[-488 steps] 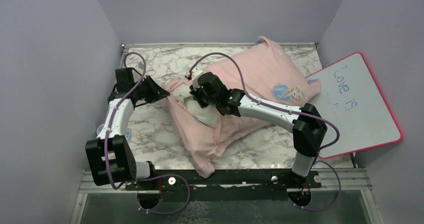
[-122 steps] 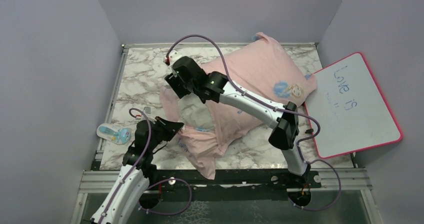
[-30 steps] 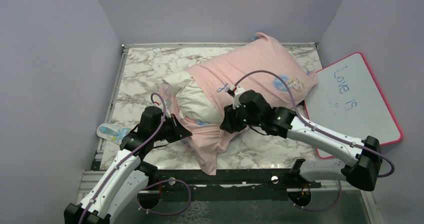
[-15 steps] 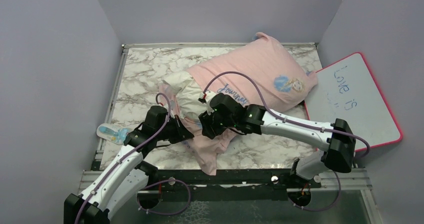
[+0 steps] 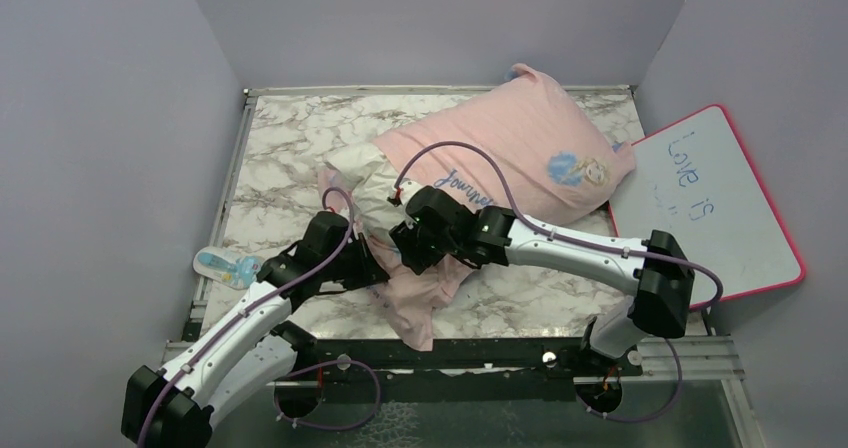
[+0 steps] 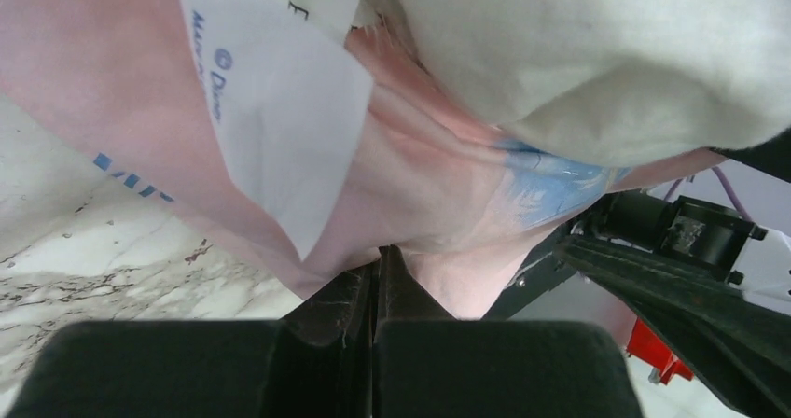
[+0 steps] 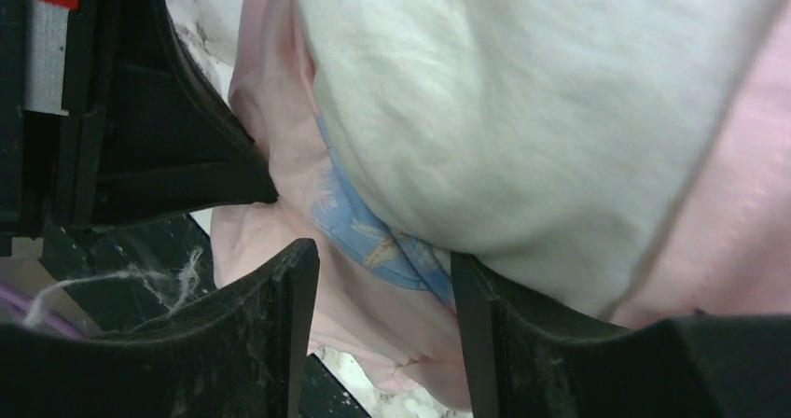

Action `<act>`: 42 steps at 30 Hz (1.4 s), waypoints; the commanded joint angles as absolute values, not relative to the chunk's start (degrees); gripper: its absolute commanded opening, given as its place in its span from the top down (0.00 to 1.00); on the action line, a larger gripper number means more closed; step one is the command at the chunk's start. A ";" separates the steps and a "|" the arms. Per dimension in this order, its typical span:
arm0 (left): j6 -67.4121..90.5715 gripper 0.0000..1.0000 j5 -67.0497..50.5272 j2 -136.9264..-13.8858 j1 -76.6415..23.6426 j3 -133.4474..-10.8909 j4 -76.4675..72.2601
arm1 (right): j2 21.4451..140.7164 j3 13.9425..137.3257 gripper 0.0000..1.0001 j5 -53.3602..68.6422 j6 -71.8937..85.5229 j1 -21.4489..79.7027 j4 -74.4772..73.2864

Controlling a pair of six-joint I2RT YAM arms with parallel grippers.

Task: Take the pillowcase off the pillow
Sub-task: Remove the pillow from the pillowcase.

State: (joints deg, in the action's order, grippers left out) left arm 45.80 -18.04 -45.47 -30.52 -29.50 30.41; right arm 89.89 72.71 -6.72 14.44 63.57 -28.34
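A: Where is the pillowcase (image 5: pixel 520 133)?
B: Half on the pillow (image 5: pixel 375 183), far right, with the white end poking out. The left gripper (image 6: pixel 378 261) pinches its near hem tight. The right gripper (image 7: pixel 382 278) is there too, jaws apart. Bare table (image 5: pixel 280 158) lies left.

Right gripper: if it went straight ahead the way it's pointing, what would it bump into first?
Probably the pillowcase. A pink-and-blue fold of it lies between the open fingers of the right gripper, with the white pillow just beyond. Depth is hard to judge.
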 commanded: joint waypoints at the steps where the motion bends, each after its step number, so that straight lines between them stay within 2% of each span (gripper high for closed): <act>1: 45.47 1.00 -14.61 -46.21 -31.65 -30.76 33.35 | 91.64 72.55 0.44 -1.23 13.84 63.37 -29.55; 3: 45.80 1.00 -13.87 -46.12 -31.81 -30.76 33.31 | 91.23 71.30 0.49 5.04 13.96 63.37 -28.56; 8: 46.62 1.00 -12.13 -45.78 -31.90 -30.81 33.23 | 90.74 68.14 0.53 23.47 12.83 63.46 -25.50; 12: 46.71 1.00 -11.24 -44.01 -31.90 -31.51 32.96 | 91.20 66.40 0.57 20.49 13.14 63.46 -26.14; 15: 47.29 0.89 -9.18 -41.57 -31.90 -32.87 32.98 | 91.25 65.80 0.63 20.46 12.82 63.46 -25.67; 19: 47.54 0.63 -7.27 -38.88 -31.90 -35.64 32.96 | 90.53 63.29 0.71 19.72 13.76 63.46 -22.02; 26: 48.93 0.48 -6.60 -36.84 -31.89 -39.15 29.67 | 87.88 59.19 0.78 15.83 16.55 63.46 -15.93; 33: 49.31 0.47 -13.32 -44.56 -31.90 -36.34 20.76 | 83.41 55.26 0.78 14.58 19.53 63.46 -9.74; 38: 49.54 0.48 -17.02 -52.29 -31.90 -35.44 12.44 | 81.66 53.34 0.76 20.91 18.32 63.46 -5.96; 40: 49.44 0.57 -16.90 -55.50 -31.90 -35.47 9.98 | 81.72 53.16 0.75 23.99 17.48 63.54 -5.34; 42: 50.12 0.76 -16.58 -58.30 -31.90 -35.33 7.53 | 81.93 52.85 0.74 27.01 16.43 63.73 -4.77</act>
State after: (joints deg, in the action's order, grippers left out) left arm 49.32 -13.93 -53.47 -31.68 -36.10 16.10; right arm 82.83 53.67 15.42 16.78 62.24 -8.88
